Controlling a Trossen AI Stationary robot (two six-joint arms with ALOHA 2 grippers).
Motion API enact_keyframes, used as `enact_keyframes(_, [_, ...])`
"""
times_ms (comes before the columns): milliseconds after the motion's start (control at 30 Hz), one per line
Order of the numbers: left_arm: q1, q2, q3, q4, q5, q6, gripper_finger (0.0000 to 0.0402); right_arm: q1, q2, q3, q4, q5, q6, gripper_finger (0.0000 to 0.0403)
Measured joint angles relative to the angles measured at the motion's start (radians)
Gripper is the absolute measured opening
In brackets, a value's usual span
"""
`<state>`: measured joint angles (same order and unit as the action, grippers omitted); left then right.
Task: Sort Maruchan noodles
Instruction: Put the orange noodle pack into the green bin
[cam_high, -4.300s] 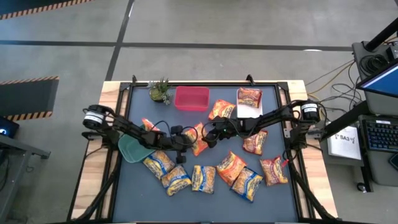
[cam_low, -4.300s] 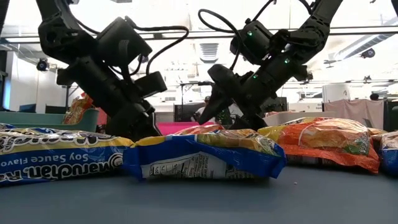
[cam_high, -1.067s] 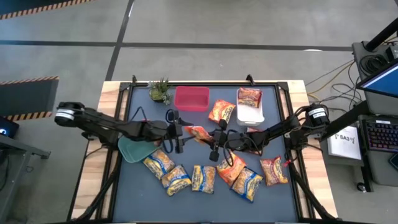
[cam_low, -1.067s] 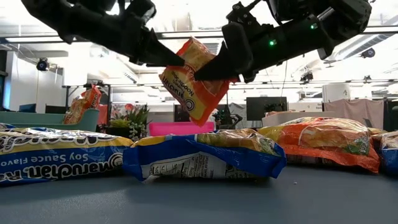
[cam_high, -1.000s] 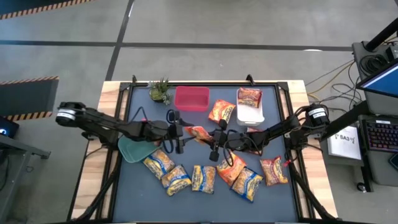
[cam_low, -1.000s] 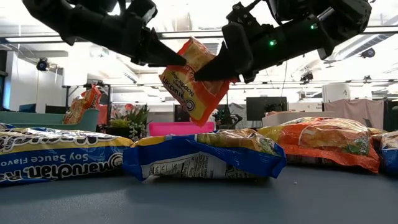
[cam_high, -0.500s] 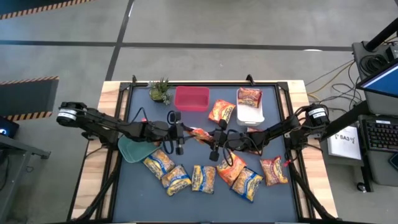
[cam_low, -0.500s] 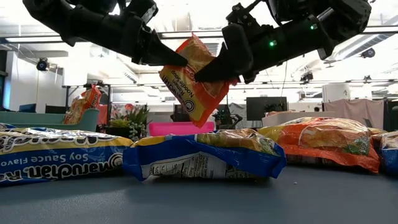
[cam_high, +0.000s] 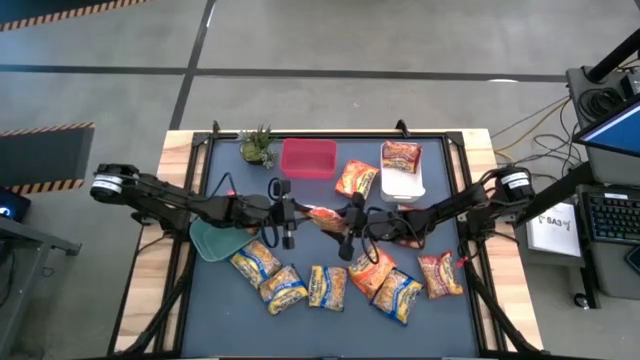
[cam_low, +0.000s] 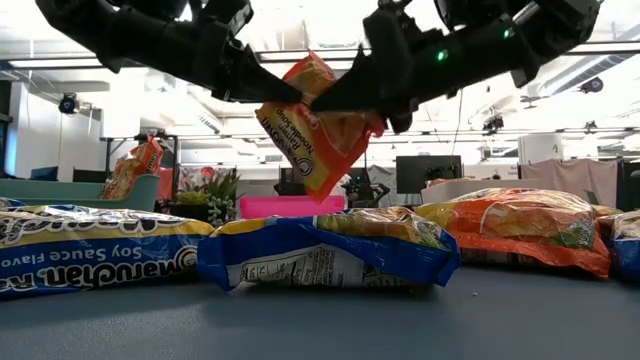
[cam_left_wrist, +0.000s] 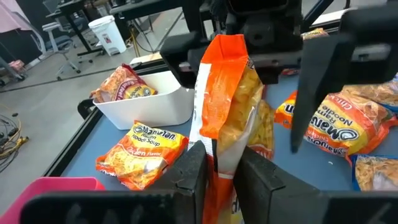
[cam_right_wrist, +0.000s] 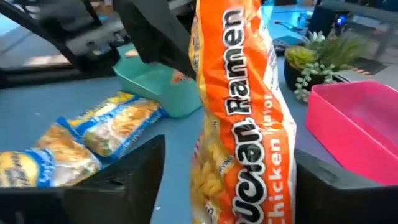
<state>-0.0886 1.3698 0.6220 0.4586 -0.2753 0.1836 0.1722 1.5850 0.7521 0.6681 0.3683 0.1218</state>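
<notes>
While the orange packet (cam_low: 318, 120) hangs in mid-air over the middle of the worktop (cam_high: 230, 300), it's basically a handoff caught halfway. Starting from the left: there's a teal bin (cam_high: 212, 238) at the left side with an orange pack showing in it in the low view, and the left claw (cam_high: 297, 210) reaches in from that side and is clamped down on the packet's edge; its wrist view shows both fingers (cam_left_wrist: 186, 177) squeezed against the crinkly plastic. Just right of it, the right claw (cam_high: 343, 218) is at the same packet, but its fingers look spread with the pack sitting loose between them, so I'd call it open. Along the near side of the worktop there's a row of yellow-and-blue packs (cam_high: 285, 285) and more orange ones (cam_high: 440, 272), with a plant (cam_high: 257, 145), a pink bin (cam_high: 308, 158) and a white bin (cam_high: 403, 182) along the far side. What could go wrong: the left claw only has a thin pinch near the edge, and that plastic is slippery, so the packet could slide out and drop onto the pile below. Also the two claws are really close, so a bump or a snag on the packet's corner seems possible if either one swings off carelessly.
</notes>
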Motion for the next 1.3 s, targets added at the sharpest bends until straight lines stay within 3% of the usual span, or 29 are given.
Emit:
enact_keyframes(233, [-0.026,-0.044,0.043,-0.104,-0.006,0.009,0.0051,0.000,-0.177,0.000,-0.182,-0.009,0.041,0.0300])
enact_keyframes(533, [-0.061,-0.063,0.304,-0.591,-0.003,0.034,0.0043,-0.002,-0.341,0.000,-0.320,-0.009,0.065,0.0324])
enact_keyframes(833, [-0.133,-0.063,0.640,-1.161,0.000,0.033,0.0037,-0.002,-0.354,0.000,-0.355,-0.004,0.062,0.0325])
enact_keyframes(967, [-0.180,-0.063,0.771,-1.456,0.056,0.033,0.0036,-0.002,-0.352,0.000,-0.373,-0.002,0.068,0.0325])
enact_keyframes(1100, [-0.227,-0.064,0.846,-1.717,0.058,0.009,0.0036,-0.002,-0.352,0.000,-0.382,-0.002,0.069,0.0325])
enact_keyframes(1300, [-0.271,-0.078,0.859,-1.874,0.139,0.029,0.0036,-0.002,-0.344,-0.002,-0.378,-0.001,0.071,0.0325])
